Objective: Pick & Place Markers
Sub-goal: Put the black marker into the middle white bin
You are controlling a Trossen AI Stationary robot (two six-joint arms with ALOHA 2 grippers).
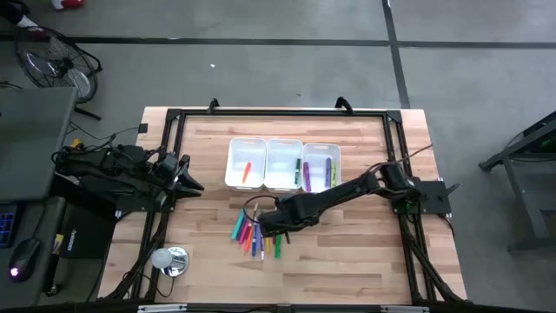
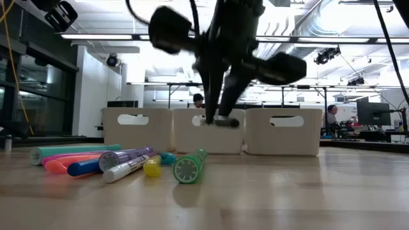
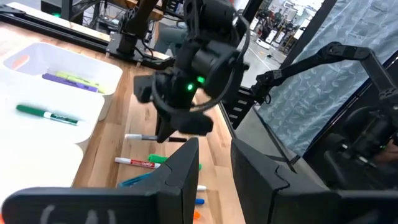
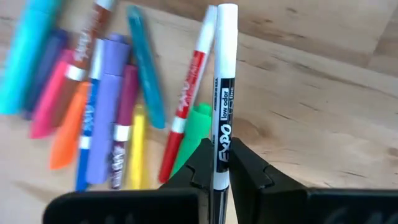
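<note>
While the left end effector [image 1: 187, 178] waits well apart at the bench [image 1: 365, 269] edge, fingers part-spread on nothing, the right end effector [image 4: 216, 163] is clamped on a black-and-white marker [image 4: 222, 93], long axis running forward between its fingers, lifted just above the marker pile [image 1: 256, 235], with the bins [image 1: 283, 163] just beyond it.

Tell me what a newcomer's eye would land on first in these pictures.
The right gripper stands out first, shut on a white Expo marker and held just above the bright pile of markers in the middle of the table. Behind the pile sit three white bins, with a few markers already in them. The left gripper waits at the table's left edge.
</note>
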